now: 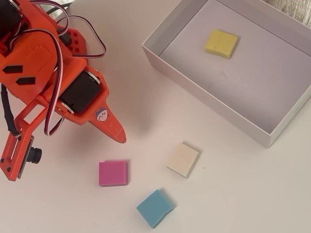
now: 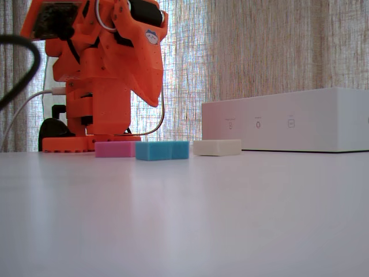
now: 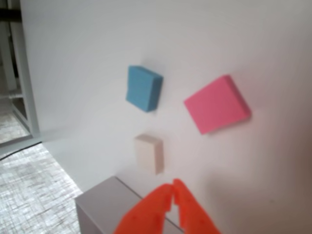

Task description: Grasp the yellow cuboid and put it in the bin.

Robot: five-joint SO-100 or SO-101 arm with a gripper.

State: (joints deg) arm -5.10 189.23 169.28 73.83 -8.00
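The yellow cuboid (image 1: 221, 42) lies flat on the floor of the white bin (image 1: 194, 77), near its far left part in the overhead view. It is hidden behind the bin's wall (image 2: 288, 120) in the fixed view and out of the wrist view. My orange gripper (image 1: 119, 137) hangs above the table to the left of the bin, apart from every block. Its jaws are shut and empty; the wrist view shows the closed fingertips (image 3: 173, 187) over a corner of the bin (image 3: 105, 204).
Three blocks lie on the white table in front of the bin: pink (image 1: 113, 173), cream (image 1: 182, 159) and blue (image 1: 154, 208). They also show in the wrist view: pink (image 3: 217, 104), cream (image 3: 149, 153), blue (image 3: 143, 88). The arm's base (image 2: 92, 141) stands at the left.
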